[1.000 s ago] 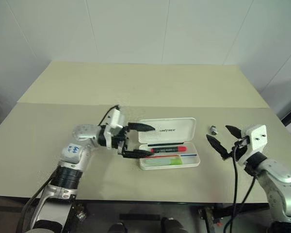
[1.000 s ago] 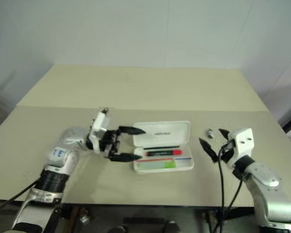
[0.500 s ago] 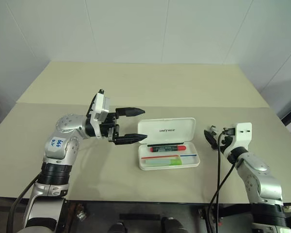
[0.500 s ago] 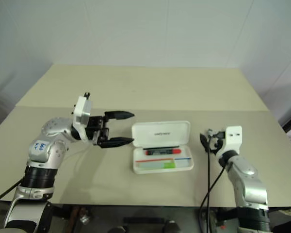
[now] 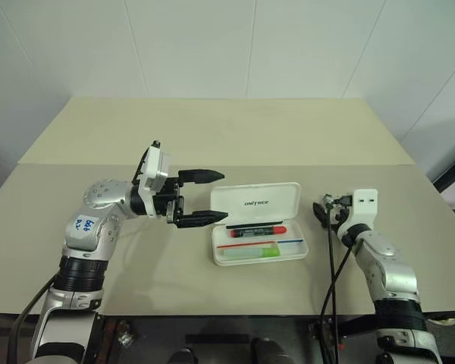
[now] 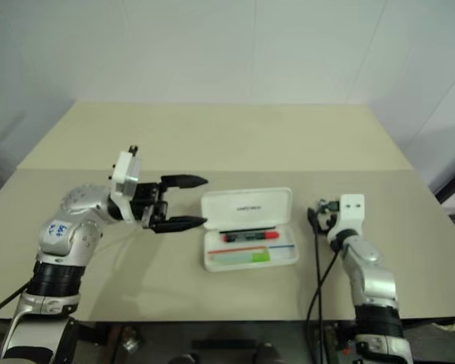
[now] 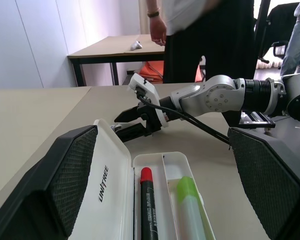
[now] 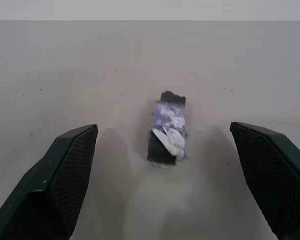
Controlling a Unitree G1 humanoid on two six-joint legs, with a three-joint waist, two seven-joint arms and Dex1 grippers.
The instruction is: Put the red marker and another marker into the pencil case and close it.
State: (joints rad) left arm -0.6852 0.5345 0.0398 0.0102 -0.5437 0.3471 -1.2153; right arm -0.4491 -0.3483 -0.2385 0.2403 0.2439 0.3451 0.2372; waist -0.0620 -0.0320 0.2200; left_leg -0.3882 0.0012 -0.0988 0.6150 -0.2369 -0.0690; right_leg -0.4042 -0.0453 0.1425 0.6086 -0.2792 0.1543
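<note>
Pencil case (image 5: 258, 224) open, just right of left tool (image 5: 203, 197)

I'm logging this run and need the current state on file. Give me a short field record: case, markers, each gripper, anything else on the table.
pencil case: open on the table, lid tilted back
red marker: lying inside the case, in the compartment next to the lid
green highlighter: lying inside the case, in the compartment farther from the lid
left gripper: open, empty, beside the case's left end
right gripper: open, empty, a small dark object on the table ahead of it
remaining step: close the lid
</note>
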